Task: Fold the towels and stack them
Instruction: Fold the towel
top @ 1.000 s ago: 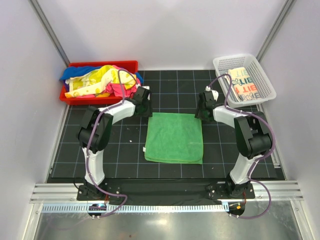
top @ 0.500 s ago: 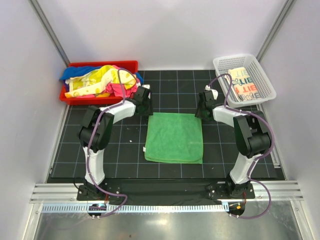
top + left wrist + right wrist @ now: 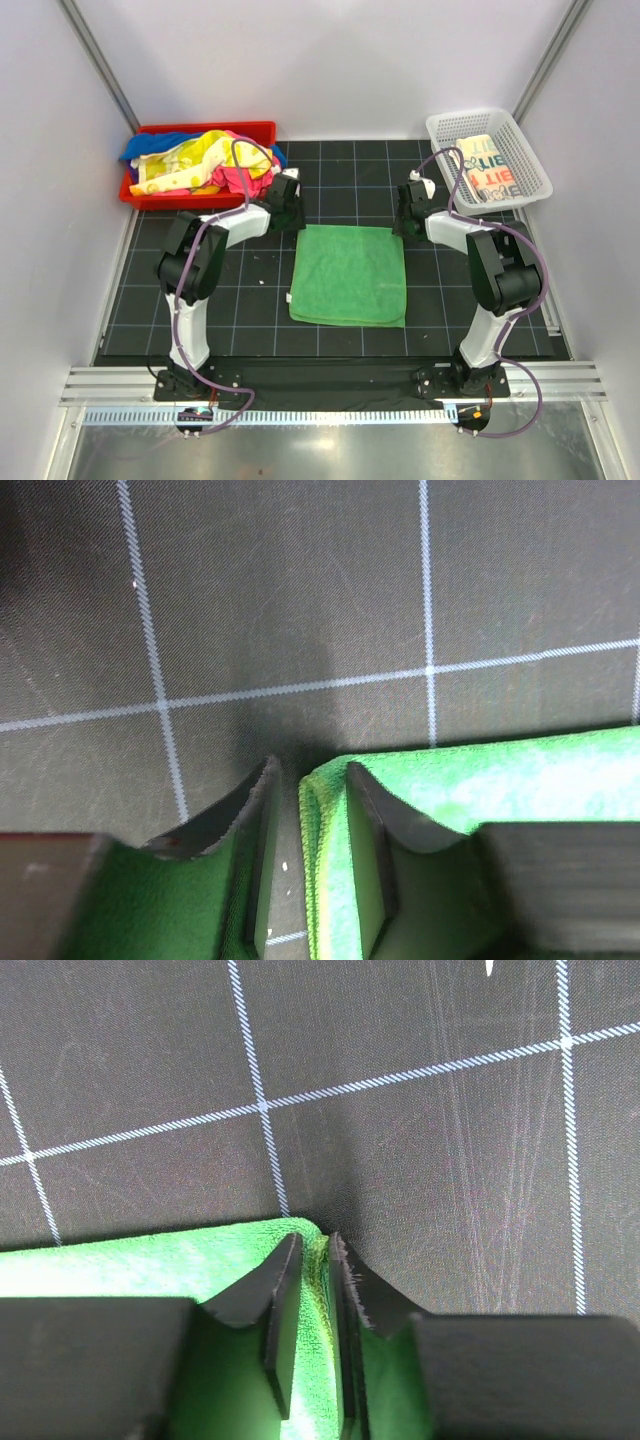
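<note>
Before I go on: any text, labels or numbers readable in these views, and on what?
"BIT", in teal and orange rows, on the cream towel in the basket; the characters before it are too small to read.
No other text shows anywhere.

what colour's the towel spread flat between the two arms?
The towel is plain green; the top external view shows it best.

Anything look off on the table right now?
Only small things: the green towel lies folded with its layers not quite flush along the near edge, and the heap of towels hangs over the red tray rim.
</note>
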